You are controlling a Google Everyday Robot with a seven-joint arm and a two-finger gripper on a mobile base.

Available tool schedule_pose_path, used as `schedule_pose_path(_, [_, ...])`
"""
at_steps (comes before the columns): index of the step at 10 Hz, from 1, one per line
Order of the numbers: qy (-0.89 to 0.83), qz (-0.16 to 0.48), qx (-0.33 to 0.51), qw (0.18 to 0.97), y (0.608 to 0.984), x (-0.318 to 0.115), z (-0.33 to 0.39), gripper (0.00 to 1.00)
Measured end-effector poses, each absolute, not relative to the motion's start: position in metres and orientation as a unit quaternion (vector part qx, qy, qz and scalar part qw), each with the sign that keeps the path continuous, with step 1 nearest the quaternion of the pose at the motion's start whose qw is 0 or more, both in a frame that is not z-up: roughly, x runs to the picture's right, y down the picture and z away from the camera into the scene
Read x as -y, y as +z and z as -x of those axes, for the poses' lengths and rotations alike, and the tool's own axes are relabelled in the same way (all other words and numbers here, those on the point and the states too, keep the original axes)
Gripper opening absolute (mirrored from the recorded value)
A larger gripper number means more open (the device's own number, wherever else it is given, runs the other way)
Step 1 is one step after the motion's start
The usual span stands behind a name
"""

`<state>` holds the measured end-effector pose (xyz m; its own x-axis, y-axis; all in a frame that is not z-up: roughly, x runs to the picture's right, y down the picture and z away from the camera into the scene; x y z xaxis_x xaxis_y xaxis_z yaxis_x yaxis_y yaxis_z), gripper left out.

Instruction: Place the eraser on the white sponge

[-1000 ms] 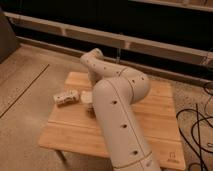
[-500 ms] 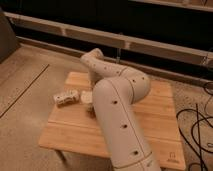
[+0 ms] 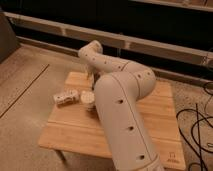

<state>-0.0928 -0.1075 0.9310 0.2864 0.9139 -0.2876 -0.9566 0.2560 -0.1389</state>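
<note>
Camera view, looking down at an angle. A wooden slatted surface (image 3: pixel 75 127) stands on a speckled floor (image 3: pixel 25 85). Behind it runs a dark wall with a pale rail (image 3: pixel 60 30).

The white robot arm (image 3: pixel 122 115) fills the middle of the frame, rising from the lower right, bending at a large elbow joint (image 3: pixel 137 80) and reaching back toward the far left part of the surface. The tool (image 3: pixel 90 75) sits at the end of that reach, well above the far part of the surface, mostly hidden behind the forearm. Cannot tell how it stands or whether it carries anything.

On the left part of the surface lies a pale blocky object (image 3: pixel 66 96), lengthwise, with darker marks on its side. Just beside it to the right, close against the arm, sits a small rounded pale object (image 3: pixel 88 98), partly covered by the arm. Which of these is the eraser or the white sponge cannot be told.

Black cables (image 3: pixel 197 125) trail over the floor at the right edge.
</note>
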Motion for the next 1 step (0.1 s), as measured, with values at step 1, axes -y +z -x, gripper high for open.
schedule_pose_path(1, [0.589, 0.143, -0.06, 0.793, 0.9191, 0.1087, 0.1024, 0.64])
